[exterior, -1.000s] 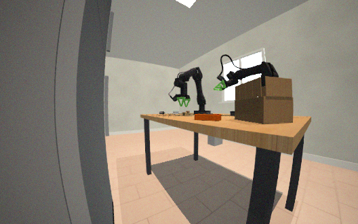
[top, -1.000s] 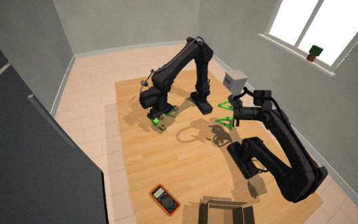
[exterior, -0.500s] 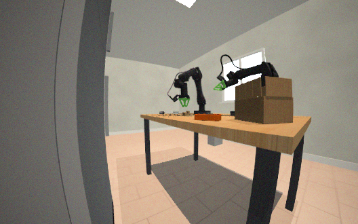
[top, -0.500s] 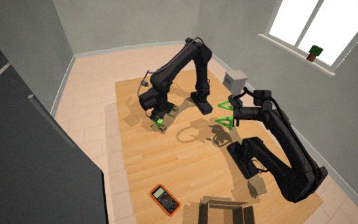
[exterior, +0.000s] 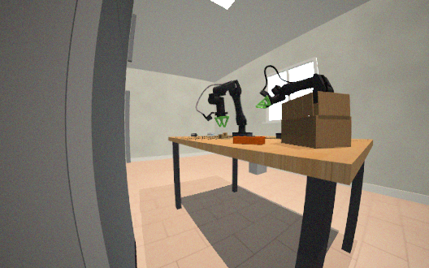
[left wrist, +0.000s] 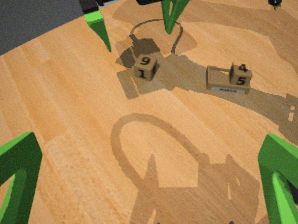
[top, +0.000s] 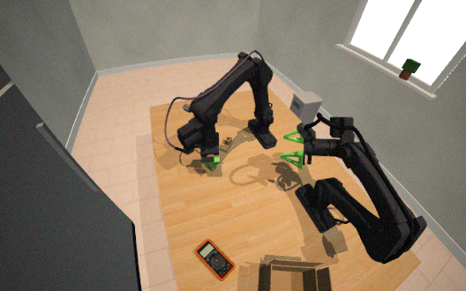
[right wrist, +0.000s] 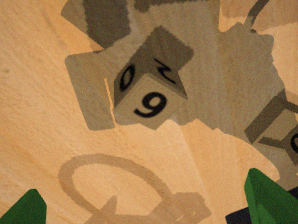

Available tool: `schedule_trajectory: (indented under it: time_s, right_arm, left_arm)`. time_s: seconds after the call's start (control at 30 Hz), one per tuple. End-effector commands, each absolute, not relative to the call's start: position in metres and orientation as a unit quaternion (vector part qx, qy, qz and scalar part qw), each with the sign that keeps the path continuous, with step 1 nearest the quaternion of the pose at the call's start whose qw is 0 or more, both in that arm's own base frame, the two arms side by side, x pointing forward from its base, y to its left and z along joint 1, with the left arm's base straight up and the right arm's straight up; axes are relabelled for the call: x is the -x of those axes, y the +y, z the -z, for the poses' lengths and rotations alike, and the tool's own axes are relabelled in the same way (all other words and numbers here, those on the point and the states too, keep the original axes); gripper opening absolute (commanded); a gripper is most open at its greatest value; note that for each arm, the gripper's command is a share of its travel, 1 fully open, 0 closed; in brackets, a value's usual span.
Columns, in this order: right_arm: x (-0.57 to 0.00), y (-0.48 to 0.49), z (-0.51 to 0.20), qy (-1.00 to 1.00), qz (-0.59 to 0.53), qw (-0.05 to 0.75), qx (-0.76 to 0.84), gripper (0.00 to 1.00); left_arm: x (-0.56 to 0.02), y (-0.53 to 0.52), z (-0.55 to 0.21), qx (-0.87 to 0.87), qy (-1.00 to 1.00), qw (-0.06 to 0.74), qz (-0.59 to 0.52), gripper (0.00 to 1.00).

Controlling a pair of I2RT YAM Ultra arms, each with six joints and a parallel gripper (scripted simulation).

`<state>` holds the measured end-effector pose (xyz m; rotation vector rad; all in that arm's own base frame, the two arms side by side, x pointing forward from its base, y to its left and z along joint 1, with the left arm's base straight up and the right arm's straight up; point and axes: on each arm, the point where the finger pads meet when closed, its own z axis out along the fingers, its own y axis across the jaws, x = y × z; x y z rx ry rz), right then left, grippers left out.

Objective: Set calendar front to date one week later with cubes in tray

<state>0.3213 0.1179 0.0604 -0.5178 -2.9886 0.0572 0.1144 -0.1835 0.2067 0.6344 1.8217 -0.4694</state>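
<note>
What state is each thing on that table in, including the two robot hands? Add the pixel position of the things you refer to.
Left gripper [top: 292, 147] [exterior: 263, 102] [left wrist: 150, 142]: open, empty.
Right gripper [top: 212, 164] [exterior: 222, 122] [left wrist: 139, 42] [right wrist: 145, 187]: open, empty.
Loose cube [left wrist: 145, 67] [right wrist: 151, 102]: outside the tray, on the table.
Tray [top: 224, 147] [left wrist: 217, 84]: holding one cube.
Other cube [top: 228, 140] [left wrist: 241, 75]: in the tray, 5 facing front.
Multimeter [top: 214, 260] [exterior: 249, 140]: lying face up.
Cardboard box [top: 265, 277] [exterior: 301, 131]: open on top.
</note>
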Motion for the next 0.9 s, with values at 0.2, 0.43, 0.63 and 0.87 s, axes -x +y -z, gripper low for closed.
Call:
schedule_trajectory:
  time_s: [0.2, 0.43, 0.63, 0.87]
  right_arm:
    - [-0.323, 0.125, -0.07, -0.996, -0.032, 0.076, -0.035, 1.0]
    - [-0.325, 0.132, -0.074, -0.975, -0.037, 0.093, -0.199, 1.0]
    - [-0.327, 0.138, -0.076, -0.94, -0.041, 0.103, -0.322, 1.0]
    - [-0.329, 0.142, -0.079, -0.895, -0.043, 0.112, -0.43, 1.0]
  left_arm:
    - [-0.115, -0.184, -0.215, -0.26, 0.766, 0.552, 0.201, 1.0]
    - [-0.115, -0.184, -0.215, -0.26, 0.766, 0.552, 0.201, 1.0]
    - [-0.115, -0.184, -0.215, -0.26, 0.766, 0.552, 0.201, 1.0]
    - [-0.115, -0.184, -0.215, -0.26, 0.766, 0.552, 0.201, 1.0]
